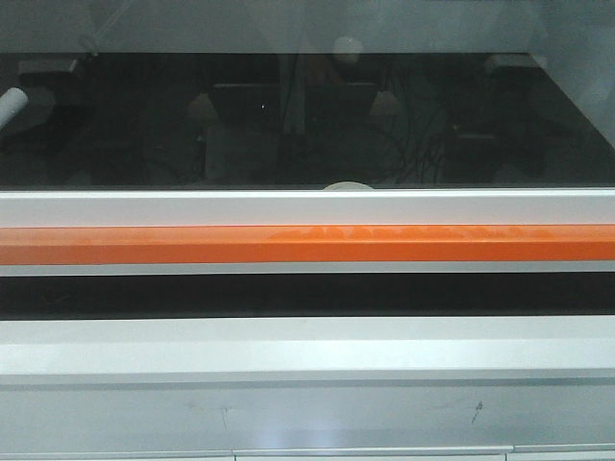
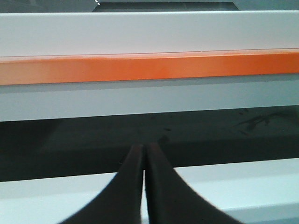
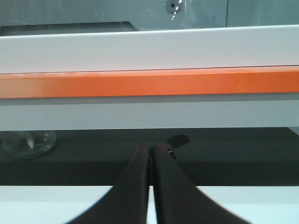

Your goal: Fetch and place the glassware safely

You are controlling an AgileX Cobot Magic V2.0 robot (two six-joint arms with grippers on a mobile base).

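Facing a white-framed opening crossed by a long horizontal orange bar (image 1: pixel 192 245), both grippers point into the dark gap beneath it. Left wrist view: the left gripper (image 2: pixel 143 156) has its two black tapered fingers (image 2: pixel 161 191) pressed together at the tips with nothing between them, aimed at the dark shelf surface (image 2: pixel 70 140) under the white lower rail (image 2: pixel 149 100). Right wrist view: the right gripper (image 3: pixel 150 150) is likewise drawn together and empty, its black fingers meeting near the tips. You will find the small squat clear glass jar (image 3: pixel 28 142) at the far left of this view. It stands on the dark shelf surface just under the white lower rail, which hides its upper part, and it is well apart from the right gripper, off to that gripper's left. A small dark blot (image 3: pixel 178 139) lies on the same surface just beyond the fingertips, slightly right. Front view: a cream-white rounded shape (image 1: pixel 346 184) peeks over the white upper rail (image 1: pixel 307 206) at centre, before the dark reflective glass pane (image 1: pixel 307 115); you cannot tell whether it is the jar's lid.
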